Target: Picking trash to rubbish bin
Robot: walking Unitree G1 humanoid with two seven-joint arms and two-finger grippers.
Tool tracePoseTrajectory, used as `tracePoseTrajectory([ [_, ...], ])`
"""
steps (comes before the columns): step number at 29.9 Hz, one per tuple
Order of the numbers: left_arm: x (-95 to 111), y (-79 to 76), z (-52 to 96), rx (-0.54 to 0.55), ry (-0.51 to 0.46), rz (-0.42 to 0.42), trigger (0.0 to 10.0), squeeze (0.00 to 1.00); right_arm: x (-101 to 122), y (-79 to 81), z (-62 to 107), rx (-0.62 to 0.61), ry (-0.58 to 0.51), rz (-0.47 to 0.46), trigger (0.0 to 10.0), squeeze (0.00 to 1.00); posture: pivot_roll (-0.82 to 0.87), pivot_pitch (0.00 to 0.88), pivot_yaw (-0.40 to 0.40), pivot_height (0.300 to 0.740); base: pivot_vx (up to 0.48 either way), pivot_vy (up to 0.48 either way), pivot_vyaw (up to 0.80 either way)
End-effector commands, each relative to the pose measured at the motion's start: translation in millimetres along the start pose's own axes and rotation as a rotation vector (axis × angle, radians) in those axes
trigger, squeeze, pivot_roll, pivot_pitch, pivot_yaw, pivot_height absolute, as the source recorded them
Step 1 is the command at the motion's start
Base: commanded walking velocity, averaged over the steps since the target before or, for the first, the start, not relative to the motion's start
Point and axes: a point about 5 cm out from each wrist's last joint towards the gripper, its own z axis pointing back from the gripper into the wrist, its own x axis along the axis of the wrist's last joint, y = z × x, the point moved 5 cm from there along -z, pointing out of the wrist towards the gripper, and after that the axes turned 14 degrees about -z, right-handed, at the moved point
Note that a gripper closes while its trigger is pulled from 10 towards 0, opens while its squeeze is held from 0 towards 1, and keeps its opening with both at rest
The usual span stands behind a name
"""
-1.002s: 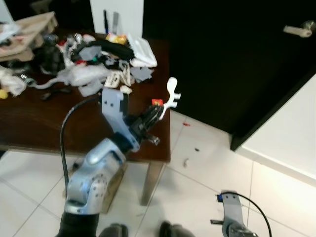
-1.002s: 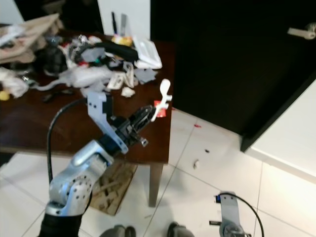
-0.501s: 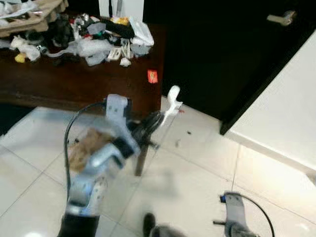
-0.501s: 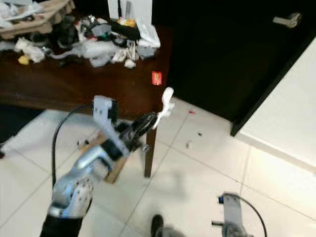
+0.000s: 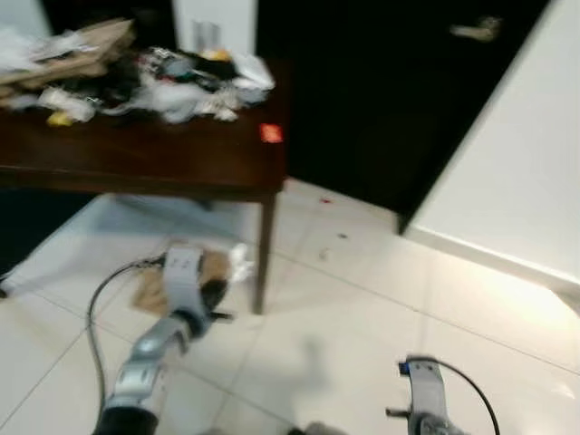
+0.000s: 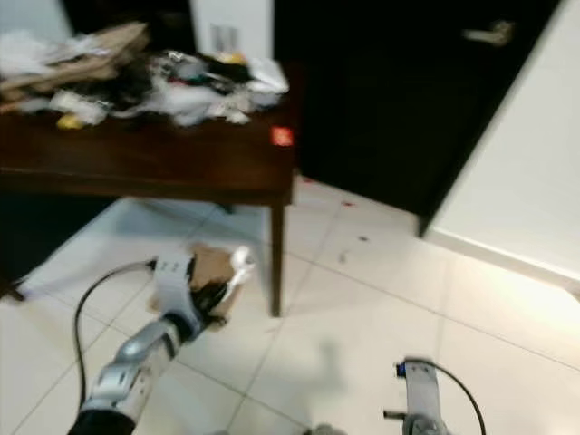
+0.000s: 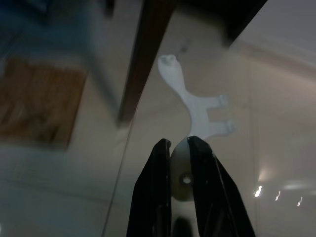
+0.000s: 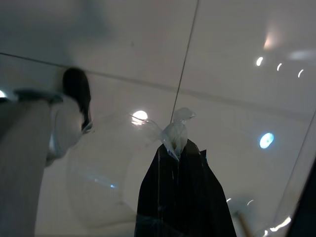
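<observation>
While the left gripper [image 7: 178, 148] pinches a white plastic piece [image 7: 195, 106], the table leg [image 7: 143, 54] stands just beside it.

No legible text, label, brand, number or sign anywhere. Small red tag [image 5: 269, 133] on the dark table [image 5: 181, 163], up and beyond the left gripper [image 7: 178, 148]: too blurred to read. Clutter heap [image 5: 172, 86] farther back from that gripper: packaging shapes only, no readable print. White plastic piece [image 7: 195, 103] pinched in the left gripper: plain, unmarked. Clear plastic wrap [image 8: 173, 131] at the right gripper [image 8: 178, 148]: no print to be made out.
</observation>
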Motion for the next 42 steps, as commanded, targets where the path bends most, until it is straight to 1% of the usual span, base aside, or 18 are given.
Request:
tracePoseTrajectory([
  [1, -45.1, 26.4, 14.4, 0.115, 0.133, 0.011, 10.0, 0.00, -7.0, -3.6, 0.4, -0.009, 0.022, 0.014, 10.0, 0.00, 0.16, 0.134, -0.057, 0.740, 0.000, 0.000, -0.80],
  [2, -45.1, 26.4, 14.4, 0.115, 0.133, 0.011, 10.0, 0.00, -7.0, -3.6, 0.4, -0.009, 0.022, 0.014, 10.0, 0.00, 0.16, 0.134, -0.057, 0.740, 0.000, 0.000, -0.80],
  [3, -67.3, 37.5, 23.9, 0.170, 0.200, 0.020, 10.0, 0.00, -10.2, -4.8, 0.7, -0.013, 0.032, 0.018, 10.0, 0.00, 0.16, 0.133, -0.058, 0.740, 0.000, 0.000, -0.80],
  [4, -67.3, 37.5, 23.9, 0.170, 0.200, 0.020, 10.0, 0.00, -10.2, -4.8, 0.7, -0.013, 0.032, 0.018, 10.0, 0.00, 0.16, 0.133, -0.058, 0.740, 0.000, 0.000, -0.80],
  [5, -93.3, 47.2, 37.7, 0.224, 0.287, 0.023, 10.0, 0.00, -15.1, -6.7, 1.1, -0.018, 0.045, 0.026, 10.0, 0.00, 0.16, 0.133, -0.058, 0.740, 0.000, 0.000, -0.80],
  [6, -93.3, 47.2, 37.7, 0.224, 0.287, 0.023, 10.0, 0.00, -15.1, -6.7, 1.1, -0.018, 0.045, 0.026, 10.0, 0.00, 0.16, 0.133, -0.058, 0.740, 0.000, 0.000, -0.80],
  [8, -146.9, 59.1, 74.8, 0.320, 0.466, 0.065, 10.0, 0.00, -27.7, -12.2, 2.6, -0.030, 0.079, 0.046, 10.0, 0.00, 0.16, 0.131, -0.060, 0.740, 0.000, 0.000, -0.80],
  [9, -146.9, 59.1, 74.8, 0.320, 0.466, 0.065, 10.0, 0.00, -27.7, -12.2, 2.6, -0.030, 0.079, 0.046, 10.0, 0.00, 0.16, 0.131, -0.060, 0.740, 0.000, 0.000, -0.80],
  [10, -195.9, 51.1, 114.9, 0.352, 0.654, 0.114, 10.0, 0.00, -41.2, -18.5, 4.7, -0.043, 0.115, 0.069, 10.0, 0.00, 0.16, 0.131, -0.060, 0.740, 0.000, 0.000, -0.80],
  [11, -195.9, 51.1, 114.9, 0.352, 0.654, 0.114, 10.0, 0.00, -41.2, -18.5, 4.7, -0.043, 0.115, 0.069, 10.0, 0.00, 0.16, 0.131, -0.060, 0.740, 0.000, 0.000, -0.80],
  [13, -225.4, 36.0, 142.3, 0.337, 0.780, 0.136, 10.0, 0.00, -50.3, -21.6, 6.3, -0.047, 0.139, 0.093, 10.0, 0.00, 0.15, 0.126, -0.058, 0.740, 0.000, 0.000, -0.80],
  [14, -225.4, 36.0, 142.3, 0.337, 0.780, 0.136, 10.0, 0.00, -50.3, -21.6, 6.3, -0.047, 0.139, 0.093, 10.0, 0.00, 0.15, 0.126, -0.058, 0.740, 0.000, 0.000, -0.80],
  [16, -252.7, 16.4, 171.5, 0.325, 0.904, 0.148, 10.0, 0.00, -59.2, -24.9, 8.1, -0.051, 0.161, 0.103, 10.0, 0.00, 0.14, 0.126, -0.058, 0.740, 0.000, 0.000, -0.80],
  [23, -252.5, 15.4, 169.4, 0.341, 0.903, 0.139, 10.0, 0.00, -59.3, -26.6, 8.2, -0.051, 0.164, 0.113, 10.0, 0.00, 0.15, 0.127, -0.069, 0.740, 0.000, 0.000, -0.80],
  [28, -231.8, 30.2, 143.8, 0.341, 0.833, 0.067, 10.0, 0.00, -49.7, -22.0, 6.3, -0.031, 0.140, 0.163, 10.0, 0.00, 0.14, 0.162, -0.076, 0.740, 0.000, 0.000, -0.80],
  [32, -227.6, 33.1, 139.2, 0.340, 0.819, 0.051, 10.0, 0.00, -47.8, -21.4, 5.9, -0.028, 0.137, 0.173, 10.0, 0.00, 0.14, 0.170, -0.075, 0.740, 0.000, 0.000, -0.80],
  [38, -226.2, 23.9, 132.1, 0.301, 0.814, 0.030, 10.0, 0.00, -37.4, -21.6, 4.3, -0.032, 0.121, 0.179, 10.0, 0.00, 0.14, 0.141, -0.056, 0.740, 0.000, 0.000, -0.80],
  [42, -234.5, 8.6, 136.0, 0.232, 0.862, 0.013, 10.0, 0.00, -28.8, -12.2, 2.7, -0.027, 0.093, 0.102, 10.0, 0.00, 0.10, 0.107, -0.051, 0.740, 0.000, 0.000, -0.80],
])
